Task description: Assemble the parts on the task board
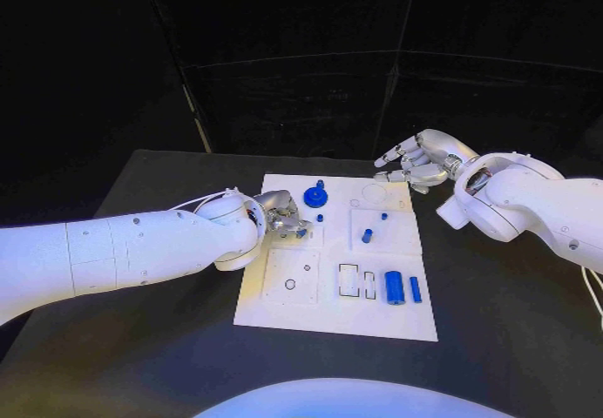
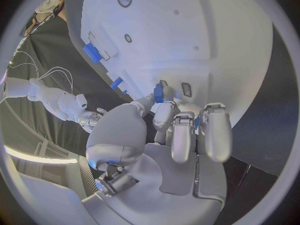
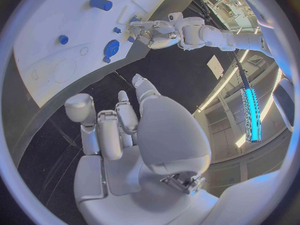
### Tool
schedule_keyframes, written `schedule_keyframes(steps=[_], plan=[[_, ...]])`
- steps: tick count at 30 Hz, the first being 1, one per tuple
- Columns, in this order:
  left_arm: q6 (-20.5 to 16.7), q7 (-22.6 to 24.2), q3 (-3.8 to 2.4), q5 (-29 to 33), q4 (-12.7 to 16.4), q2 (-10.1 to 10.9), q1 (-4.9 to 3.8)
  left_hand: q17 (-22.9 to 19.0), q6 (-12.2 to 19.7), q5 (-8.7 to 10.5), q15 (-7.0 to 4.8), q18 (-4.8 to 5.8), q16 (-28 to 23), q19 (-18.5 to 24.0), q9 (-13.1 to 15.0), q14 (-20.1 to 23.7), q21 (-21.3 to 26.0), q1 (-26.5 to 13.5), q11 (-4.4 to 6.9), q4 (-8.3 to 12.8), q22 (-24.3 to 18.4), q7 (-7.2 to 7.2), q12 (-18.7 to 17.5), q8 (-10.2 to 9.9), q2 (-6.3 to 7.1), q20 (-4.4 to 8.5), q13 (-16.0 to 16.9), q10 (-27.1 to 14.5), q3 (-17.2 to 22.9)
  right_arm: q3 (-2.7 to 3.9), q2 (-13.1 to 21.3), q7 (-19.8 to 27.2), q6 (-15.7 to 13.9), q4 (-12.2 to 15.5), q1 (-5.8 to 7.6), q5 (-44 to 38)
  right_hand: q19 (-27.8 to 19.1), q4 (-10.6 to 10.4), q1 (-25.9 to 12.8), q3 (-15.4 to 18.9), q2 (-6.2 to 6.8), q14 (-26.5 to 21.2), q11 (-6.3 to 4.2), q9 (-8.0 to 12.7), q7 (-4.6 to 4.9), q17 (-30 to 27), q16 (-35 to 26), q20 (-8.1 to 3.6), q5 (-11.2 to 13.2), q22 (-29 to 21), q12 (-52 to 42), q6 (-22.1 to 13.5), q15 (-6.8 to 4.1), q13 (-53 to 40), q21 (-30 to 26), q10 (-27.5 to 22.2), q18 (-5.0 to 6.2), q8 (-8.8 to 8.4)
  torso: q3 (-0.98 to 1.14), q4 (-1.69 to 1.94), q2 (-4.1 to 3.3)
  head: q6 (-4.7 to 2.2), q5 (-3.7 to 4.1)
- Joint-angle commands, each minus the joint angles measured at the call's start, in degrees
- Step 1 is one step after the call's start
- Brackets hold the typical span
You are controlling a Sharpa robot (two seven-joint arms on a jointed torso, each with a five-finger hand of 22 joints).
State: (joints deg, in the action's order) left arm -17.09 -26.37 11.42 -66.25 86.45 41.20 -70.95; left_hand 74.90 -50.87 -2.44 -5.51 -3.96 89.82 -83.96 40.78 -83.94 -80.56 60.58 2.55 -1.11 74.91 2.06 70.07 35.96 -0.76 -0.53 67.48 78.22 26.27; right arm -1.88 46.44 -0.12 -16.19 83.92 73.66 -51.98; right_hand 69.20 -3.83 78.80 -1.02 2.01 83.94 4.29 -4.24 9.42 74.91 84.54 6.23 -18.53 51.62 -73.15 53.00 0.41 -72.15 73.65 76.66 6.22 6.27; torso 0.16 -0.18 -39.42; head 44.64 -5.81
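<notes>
Nearest on the white rectangular task board (image 1: 289, 318), a blue cylinder (image 1: 393, 286) and a slimmer blue bar (image 1: 416, 288) lie loose beside two empty rectangular slots (image 1: 355, 282). Further in, the left hand (image 1: 279, 215) hovers over the board's middle, pinching a small blue part (image 2: 159, 92) at its fingertips. To seat it well, I judge it should line up squarely over its recess and come straight down, without tilt. Beyond stand a short blue peg (image 1: 367, 235) and a round blue knob (image 1: 315, 193). At the far edge of the black bench (image 1: 138, 348), the right hand (image 1: 421, 160) hangs with fingers loosely spread, holding nothing.
</notes>
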Motion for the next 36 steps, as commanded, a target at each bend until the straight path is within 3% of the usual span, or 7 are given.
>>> schedule_keyframes(steps=[1,12,36], plan=[[3.6,-1.7,0.28,-0.2,-0.1,-0.1,0.31,15.1,-0.1,-0.24,-0.41,0.91,0.2,-1.5,0.1,-6.1,-0.3,0.6,-0.04,6.7,0.1,-0.45,0.3,0.2,0.37,0.3,0.0,0.4,6.9,0.03,-0.1,0.4,0.4,0.0,0.09,-0.1,-0.3,0.0,-0.4,0.2,-0.22,3.6,0.08,0.0,0.01,4.6,-0.2,0.05,-0.3,0.0,0.2,0.0,-0.36,0.1,-0.3,-0.4,0.95,0.17,0.02,0.01,0.01,0.11,-0.07],[3.9,-2.1,0.28,-0.6,0.0,0.1,0.31,15.1,-0.2,-0.24,-0.48,0.92,0.2,-1.5,0.2,-6.1,-0.3,1.1,0.06,7.3,0.2,-0.56,0.2,0.2,1.27,0.35,-0.2,0.4,7.1,0.03,-0.2,0.5,0.4,0.0,0.09,-0.1,-0.3,-0.1,-0.5,0.2,-0.25,3.6,0.07,0.0,0.0,4.5,-0.3,0.05,-0.4,-0.1,0.1,0.0,-0.37,0.0,-0.3,-0.3,0.96,0.21,0.0,0.04,0.03,0.19,-0.1],[2.7,-2.3,0.26,-0.6,0.5,1.0,0.29,15.1,-0.4,-0.25,-0.54,1.05,0.2,-1.7,0.4,-6.1,-0.7,1.7,0.14,7.7,0.9,-0.65,-0.7,0.3,1.7,0.4,-1.2,0.0,7.5,0.02,-0.3,0.4,0.5,-0.2,0.09,-0.1,-0.3,-0.2,-0.6,0.3,-0.32,3.6,0.07,0.0,-0.01,4.6,-0.2,0.05,-0.4,-0.1,0.1,0.1,-0.37,0.0,-0.3,-0.3,0.96,0.27,0.04,-0.01,0.01,0.44,-0.49]])
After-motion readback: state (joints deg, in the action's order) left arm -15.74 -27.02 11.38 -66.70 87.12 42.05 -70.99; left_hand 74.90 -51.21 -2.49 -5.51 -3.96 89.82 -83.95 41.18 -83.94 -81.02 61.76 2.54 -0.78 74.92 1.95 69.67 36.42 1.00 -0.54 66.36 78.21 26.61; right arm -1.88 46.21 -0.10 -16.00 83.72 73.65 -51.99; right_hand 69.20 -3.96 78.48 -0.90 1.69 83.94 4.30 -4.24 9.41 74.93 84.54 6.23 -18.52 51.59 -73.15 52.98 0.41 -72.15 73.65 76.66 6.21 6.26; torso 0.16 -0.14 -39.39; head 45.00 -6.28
